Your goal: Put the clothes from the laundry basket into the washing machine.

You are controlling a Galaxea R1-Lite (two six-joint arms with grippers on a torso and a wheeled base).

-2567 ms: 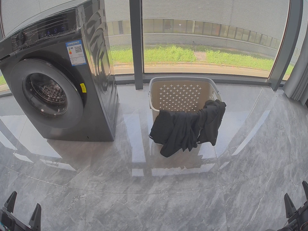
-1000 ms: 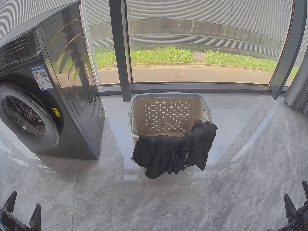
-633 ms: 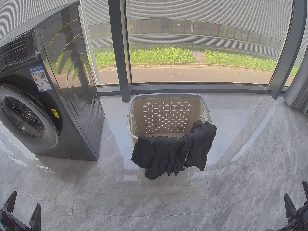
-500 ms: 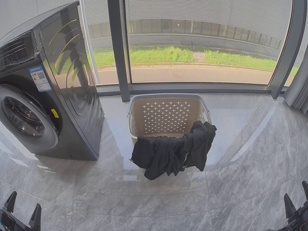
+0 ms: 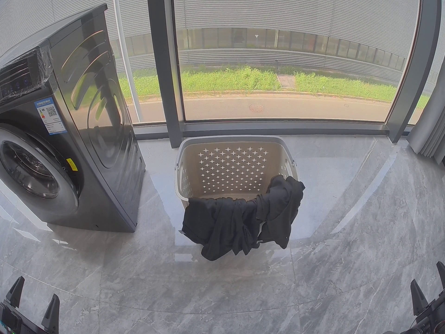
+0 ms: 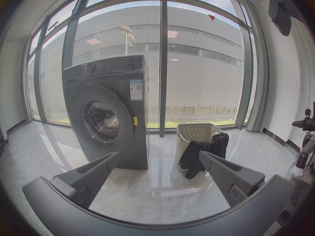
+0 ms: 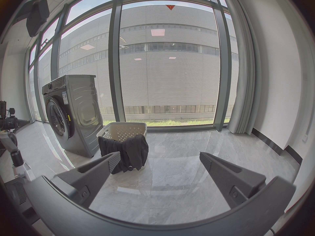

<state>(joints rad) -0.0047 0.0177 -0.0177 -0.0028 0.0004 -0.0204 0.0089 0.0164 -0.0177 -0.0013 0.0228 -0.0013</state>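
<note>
The left hand (image 6: 159,156) and right hand (image 7: 160,156) each have fingers spread wide, holding and touching nothing. The black clothes (image 5: 241,219) drape over the near rim of the laundry basket (image 5: 232,139), which stands at the floor's (image 5: 324,256) window edge beside the washing machine (image 5: 92,117).

Glossy grey marble-look floor (image 5: 208,293), running to the window wall; dark washing machine (image 5: 69,131) standing on it, well ahead of the left gripper (image 5: 37,288); pale laundry basket (image 5: 232,168) beside it, ahead between left gripper and right gripper (image 5: 427,274)
</note>
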